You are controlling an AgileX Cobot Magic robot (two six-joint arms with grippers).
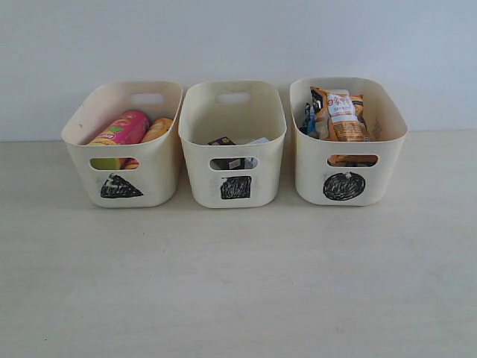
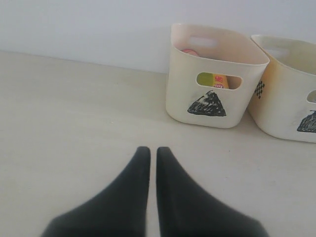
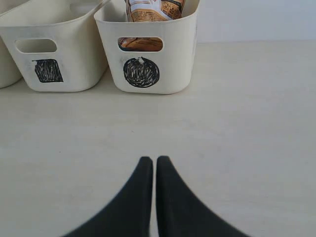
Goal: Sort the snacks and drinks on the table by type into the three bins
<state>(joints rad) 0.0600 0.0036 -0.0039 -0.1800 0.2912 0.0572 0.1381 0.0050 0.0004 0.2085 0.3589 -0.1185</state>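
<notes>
Three cream bins stand in a row at the back of the table. The triangle bin (image 1: pixel 123 145) on the left holds a pink chip tube (image 1: pixel 123 128) and a yellow chip tube (image 1: pixel 158 128). Inside the middle square bin (image 1: pixel 233 142) lie drink cartons (image 1: pixel 223 142), barely showing. The circle bin (image 1: pixel 346 142) on the right is stuffed with orange-brown snack bags (image 1: pixel 341 113) and a blue bag (image 1: pixel 308 119). Neither arm shows in the exterior view. My left gripper (image 2: pixel 153 149) is shut and empty, well short of the triangle bin (image 2: pixel 212 79). My right gripper (image 3: pixel 154 159) is shut and empty, short of the circle bin (image 3: pixel 148 54).
A pale wall rises right behind the bins. The light table (image 1: pixel 238 283) stretches in front of the bins. The square bin (image 3: pixel 49 49) also shows in the right wrist view beside the circle bin.
</notes>
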